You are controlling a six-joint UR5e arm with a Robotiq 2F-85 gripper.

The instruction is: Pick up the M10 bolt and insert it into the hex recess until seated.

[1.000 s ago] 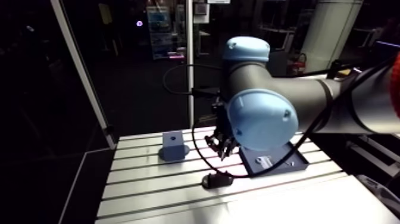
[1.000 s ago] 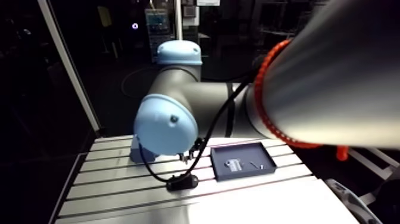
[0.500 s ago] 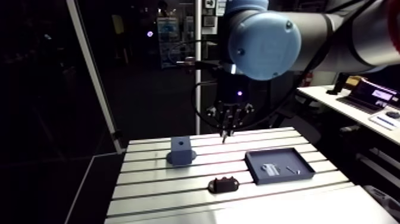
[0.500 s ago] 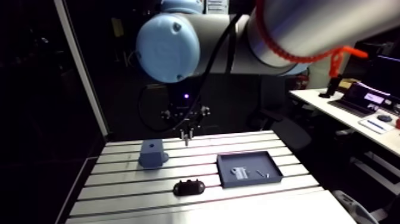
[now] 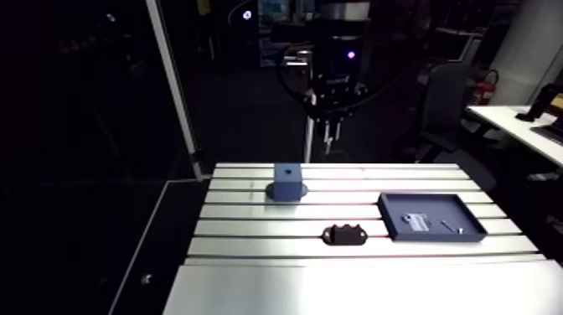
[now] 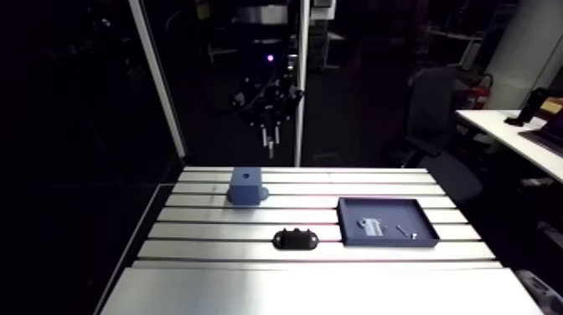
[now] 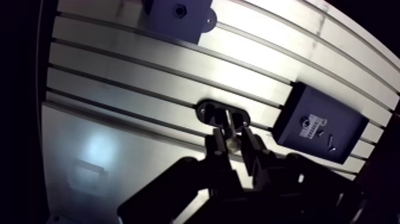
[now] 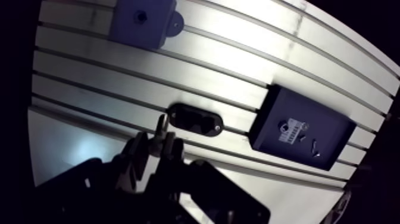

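Aluminium slotted bench (image 5: 251, 285): blue block (image 5: 286, 181) with hex recess (image 5: 287, 171) near far edge; dark tray (image 5: 436, 208) toward right edge; black oval part (image 5: 345, 234) between them, nearer front edge. Above far edge, gripper (image 7: 231, 134), jaws clamped on M10 bolt (image 8: 159, 125), shank pointing down.

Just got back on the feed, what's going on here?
The arm's claw is shut on what looks like the bolt, a slim piece pointing down from its grip. It hangs high above the slotted table, well clear of the blue block with the recess in its top, so nothing is inserted yet. A black oval part and a dark tray of small bits lie nearby.
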